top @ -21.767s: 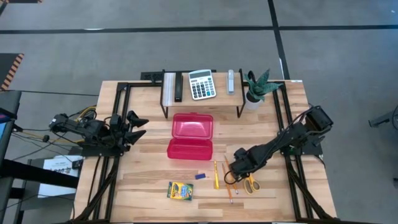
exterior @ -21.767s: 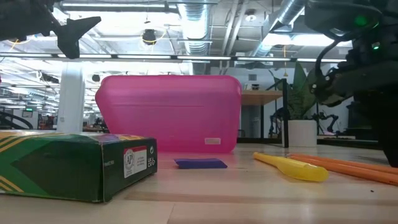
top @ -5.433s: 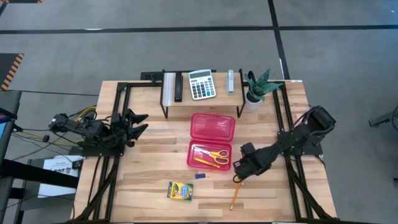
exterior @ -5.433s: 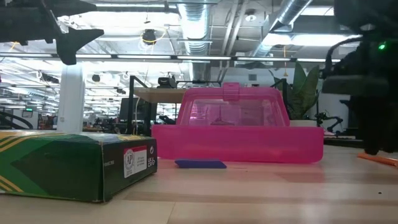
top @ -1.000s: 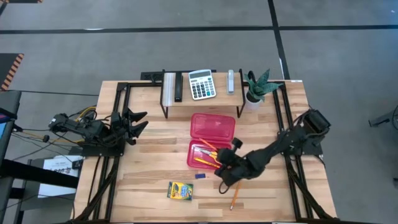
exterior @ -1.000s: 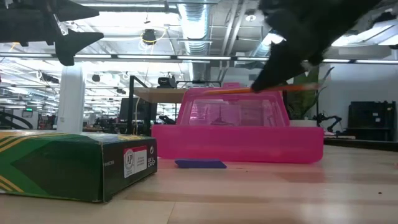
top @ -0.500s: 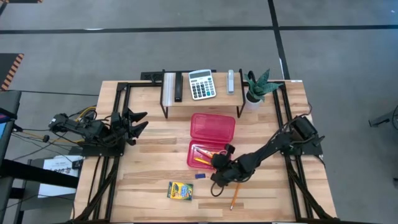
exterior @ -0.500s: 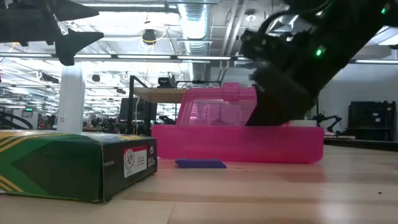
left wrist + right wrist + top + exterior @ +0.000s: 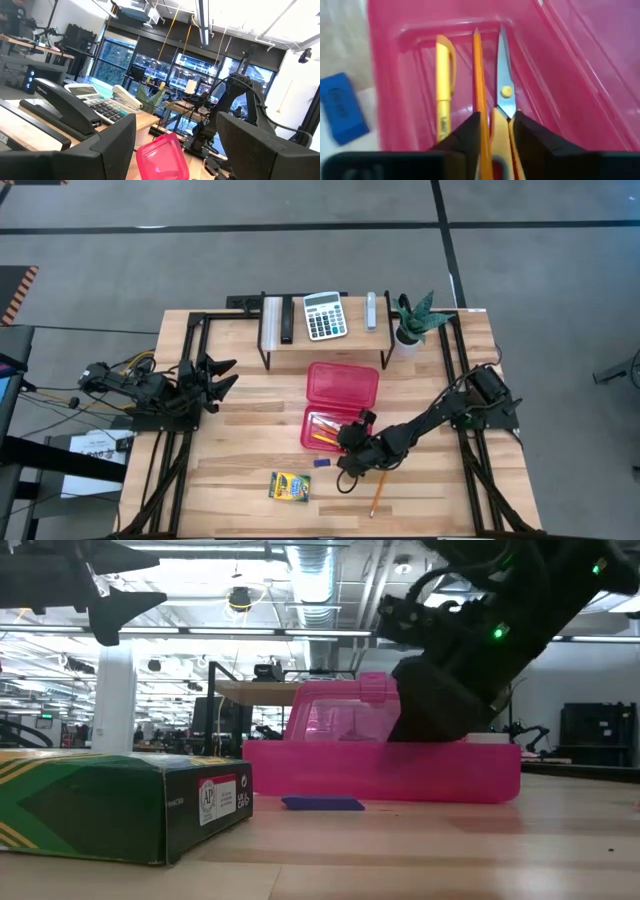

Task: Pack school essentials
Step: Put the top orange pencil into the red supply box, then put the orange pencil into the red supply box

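Scissors [image 9: 503, 107] one, pencils two, eraser [image 9: 340, 107] one

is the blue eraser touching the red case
Apart. In the right wrist view a strip of bare table separates the blue eraser from the red case.

L hand [image 9: 215, 372]: parked at L edge, open | R hand [image 9: 492, 131]: stretched fwd, low, fingers slightly apart

Calculator [image 9: 324, 315], stapler [image 9: 287, 321] on shelf; potted plant [image 9: 411, 321] beside.
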Controlling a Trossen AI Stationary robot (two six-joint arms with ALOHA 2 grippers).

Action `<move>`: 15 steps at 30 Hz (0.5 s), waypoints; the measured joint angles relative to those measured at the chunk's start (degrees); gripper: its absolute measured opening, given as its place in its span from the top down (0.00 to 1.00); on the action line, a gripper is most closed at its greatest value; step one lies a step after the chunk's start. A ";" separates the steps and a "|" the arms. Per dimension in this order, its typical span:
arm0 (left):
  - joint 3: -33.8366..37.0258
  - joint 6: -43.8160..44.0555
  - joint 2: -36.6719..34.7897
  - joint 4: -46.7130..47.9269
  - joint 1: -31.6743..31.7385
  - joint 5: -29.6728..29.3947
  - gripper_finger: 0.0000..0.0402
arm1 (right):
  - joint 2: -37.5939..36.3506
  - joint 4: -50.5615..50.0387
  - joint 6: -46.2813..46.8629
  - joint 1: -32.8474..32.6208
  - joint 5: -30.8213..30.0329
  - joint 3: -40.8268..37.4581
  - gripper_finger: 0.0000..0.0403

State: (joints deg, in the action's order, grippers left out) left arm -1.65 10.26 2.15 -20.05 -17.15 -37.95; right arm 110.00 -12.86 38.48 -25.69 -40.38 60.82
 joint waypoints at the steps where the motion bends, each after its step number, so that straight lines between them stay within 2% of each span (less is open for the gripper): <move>1: 0.00 0.00 -0.01 -0.01 -0.01 -0.03 0.35 | -0.50 0.05 0.02 -0.03 -0.04 0.09 0.60; 7: 0.00 0.02 0.00 0.02 -0.02 -0.28 0.35 | -6.28 -2.06 1.64 -1.22 0.15 0.17 0.42; 11: 0.00 0.02 -0.02 0.11 -0.02 -0.29 0.35 | -11.61 -8.05 2.61 -6.43 4.36 0.18 0.40; 15: 0.00 -0.01 0.00 0.11 -0.02 -0.53 0.35 | -14.99 -7.61 -1.80 -13.54 10.31 0.17 0.42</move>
State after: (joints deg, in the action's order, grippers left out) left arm -1.65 10.25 2.15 -19.94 -17.17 -38.48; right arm 95.01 -20.48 36.68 -39.23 -30.07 60.99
